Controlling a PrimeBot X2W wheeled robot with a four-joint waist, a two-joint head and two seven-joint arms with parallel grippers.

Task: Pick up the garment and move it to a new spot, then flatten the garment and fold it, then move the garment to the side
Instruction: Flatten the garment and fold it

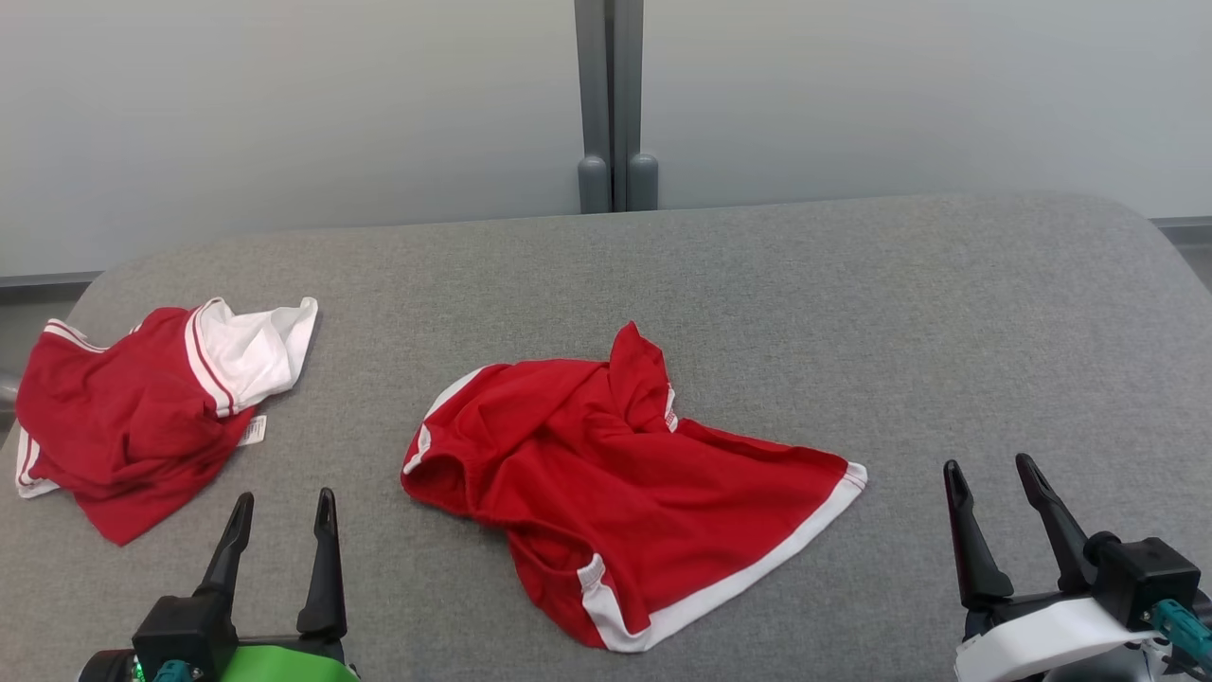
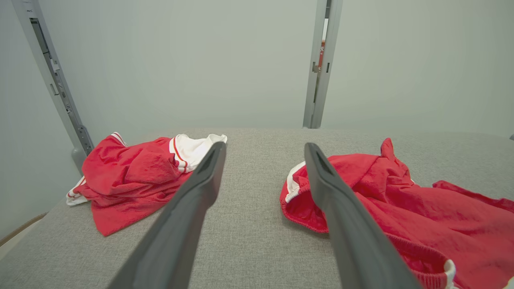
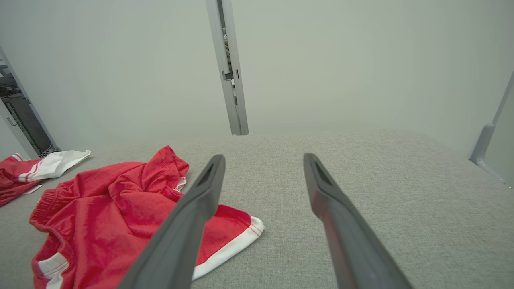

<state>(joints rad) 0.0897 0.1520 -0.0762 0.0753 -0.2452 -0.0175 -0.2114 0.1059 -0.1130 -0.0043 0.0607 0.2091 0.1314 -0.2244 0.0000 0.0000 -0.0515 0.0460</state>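
Grey fabric table (image 1: 852,313) carries two pieces of clothing, well apart from each other.

Far left: far-left garment (image 1: 123,417), red with white trim and thin stripes. It lies crumpled in a heap near the table's left edge, with a white section turned out at its upper right. A small white label (image 1: 252,431) pokes out at its right side, flat on the table.

Lower left: left gripper (image 1: 285,495), jaws wide apart, nothing between them. It hovers near the front edge, just right of the heap and touching no cloth. In the left wrist view its fingers (image 2: 200,188) frame bare table between the two garments.

Centre: centre garment (image 1: 615,483), the task item. It is red with a white hem band along the lower right edge, lying loose and wrinkled. One peak of cloth sticks up at the top, and an elastic opening faces left. Neither gripper touches it.

Lower right: right gripper (image 1: 989,464), jaws spread wide and empty, to the right of the centre garment's hem corner, over bare table.

Behind the table stands a pale wall (image 1: 284,114) with a grey post (image 1: 611,104) at the middle.
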